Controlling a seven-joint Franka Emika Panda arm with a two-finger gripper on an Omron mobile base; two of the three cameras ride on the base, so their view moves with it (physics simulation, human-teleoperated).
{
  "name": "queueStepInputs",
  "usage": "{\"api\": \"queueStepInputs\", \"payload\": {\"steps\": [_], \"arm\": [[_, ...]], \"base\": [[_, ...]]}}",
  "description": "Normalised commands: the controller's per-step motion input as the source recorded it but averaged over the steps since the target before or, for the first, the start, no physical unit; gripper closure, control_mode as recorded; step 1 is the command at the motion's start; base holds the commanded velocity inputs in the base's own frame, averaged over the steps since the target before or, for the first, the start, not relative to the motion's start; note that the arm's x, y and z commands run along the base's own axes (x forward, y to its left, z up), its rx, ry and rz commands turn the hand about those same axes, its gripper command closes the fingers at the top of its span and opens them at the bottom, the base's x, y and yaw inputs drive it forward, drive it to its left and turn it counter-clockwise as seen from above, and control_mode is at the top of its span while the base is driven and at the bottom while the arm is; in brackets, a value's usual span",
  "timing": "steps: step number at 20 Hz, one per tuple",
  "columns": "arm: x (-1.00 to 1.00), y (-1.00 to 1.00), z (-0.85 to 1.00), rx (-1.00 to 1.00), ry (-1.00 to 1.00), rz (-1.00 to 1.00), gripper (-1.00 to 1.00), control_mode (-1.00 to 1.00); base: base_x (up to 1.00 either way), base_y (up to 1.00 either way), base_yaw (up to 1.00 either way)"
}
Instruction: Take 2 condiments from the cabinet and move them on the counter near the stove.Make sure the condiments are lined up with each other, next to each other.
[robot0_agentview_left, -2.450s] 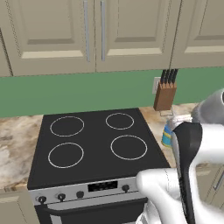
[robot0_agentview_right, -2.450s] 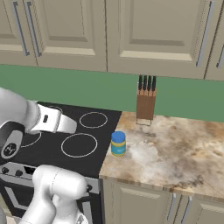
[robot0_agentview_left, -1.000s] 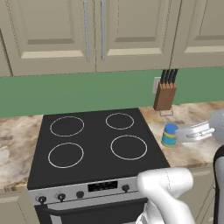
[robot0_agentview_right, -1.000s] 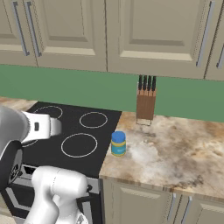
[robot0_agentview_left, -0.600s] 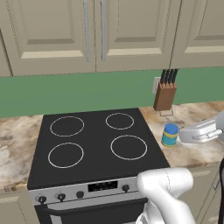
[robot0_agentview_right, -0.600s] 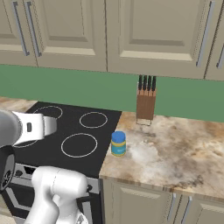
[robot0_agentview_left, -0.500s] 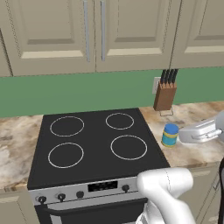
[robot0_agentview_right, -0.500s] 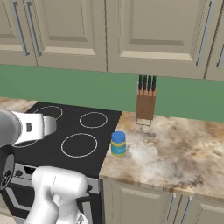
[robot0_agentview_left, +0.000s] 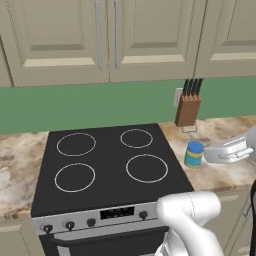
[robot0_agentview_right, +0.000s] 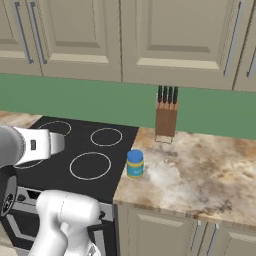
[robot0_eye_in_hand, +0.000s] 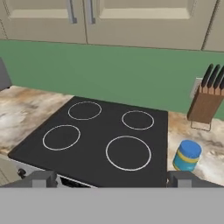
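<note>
Three views over stove (robot0_agentview_left: 110, 165)

I see a wooden knife block (robot0_agentview_left: 188, 109) with dark handles standing upright against the green backsplash (robot0_agentview_left: 100, 105), which runs the length of the wall. Above it hang cream panelled wall cabinets (robot0_agentview_right: 175, 35) with long metal handles (robot0_agentview_left: 98, 34).

1. Setting was a home kitchen.
2. Evidence: black four-ring stove (robot0_agentview_left: 107, 167) with oven knobs, marbled tabletop (robot0_agentview_right: 200, 175), cream wall cabinets (robot0_agentview_right: 175, 40), knife block (robot0_agentview_right: 166, 118), green backsplash (robot0_agentview_left: 90, 107).
</note>
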Motion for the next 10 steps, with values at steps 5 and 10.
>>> {"api": "queueStepInputs", "payload": {"steps": [5, 10], "arm": [[0.0, 0.0, 0.0, 0.0, 0.0, 0.0, -1.0, 1.0], [0.0, 0.0, 0.0, 0.0, 0.0, 0.0, -1.0, 1.0]], "base": [[-0.88, -0.31, -0.33], [-0.91, -0.47, -0.58]]}}
